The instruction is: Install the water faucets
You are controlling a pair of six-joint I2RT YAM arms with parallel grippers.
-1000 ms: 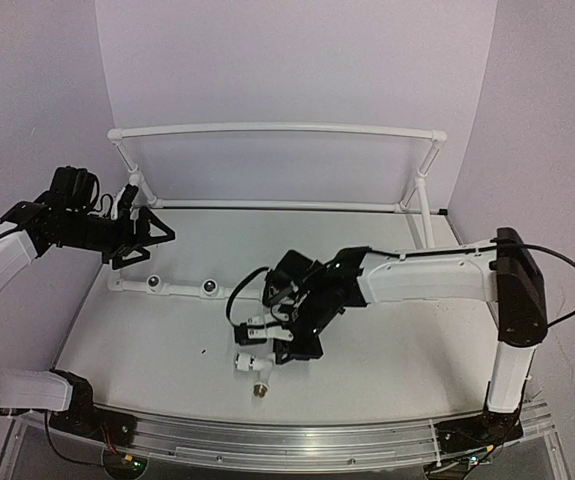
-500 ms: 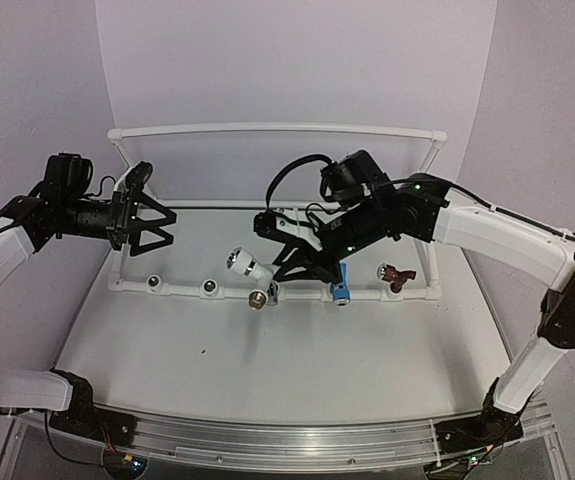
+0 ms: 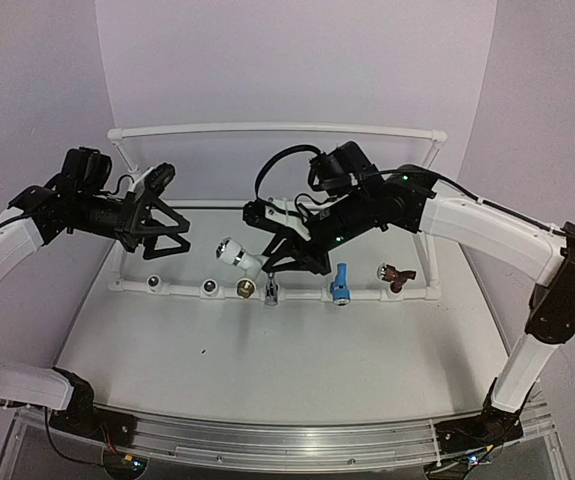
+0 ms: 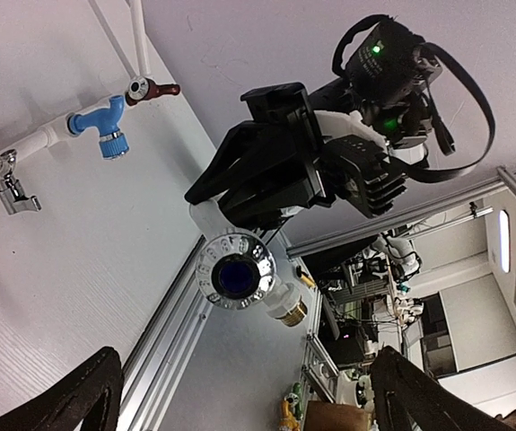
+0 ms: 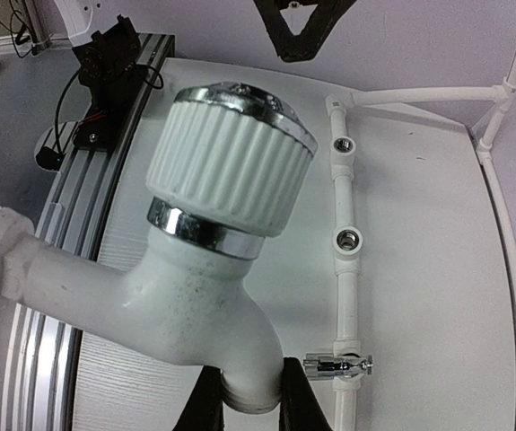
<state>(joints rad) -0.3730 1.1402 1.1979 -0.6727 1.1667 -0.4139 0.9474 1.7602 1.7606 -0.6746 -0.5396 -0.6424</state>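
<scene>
My right gripper (image 3: 285, 255) is shut on the spout of the white plastic faucet (image 3: 235, 255) and holds it in the air over the low PVC pipe (image 3: 182, 287). The faucet's brass threaded end (image 3: 246, 289) points toward the near edge. In the right wrist view the fingers (image 5: 205, 409) pinch the spout of the white faucet (image 5: 195, 269). My left gripper (image 3: 172, 232) is open and empty, just left of the faucet and facing its knob (image 4: 235, 274). The chrome faucet (image 3: 271, 291), the light blue faucet (image 3: 340, 285) and the reddish-brown faucet (image 3: 395, 274) sit on the pipe.
Two open round sockets (image 3: 153, 283) (image 3: 209, 288) lie on the pipe left of the chrome faucet; they also show in the right wrist view (image 5: 344, 144) (image 5: 347, 240). A tall white PVC frame (image 3: 277, 128) stands at the back. An aluminium rail (image 3: 287, 440) runs along the near edge.
My right gripper has carried the white faucet from the near table up and back to above the pipe, then a little left. My left gripper has swung right toward it.
</scene>
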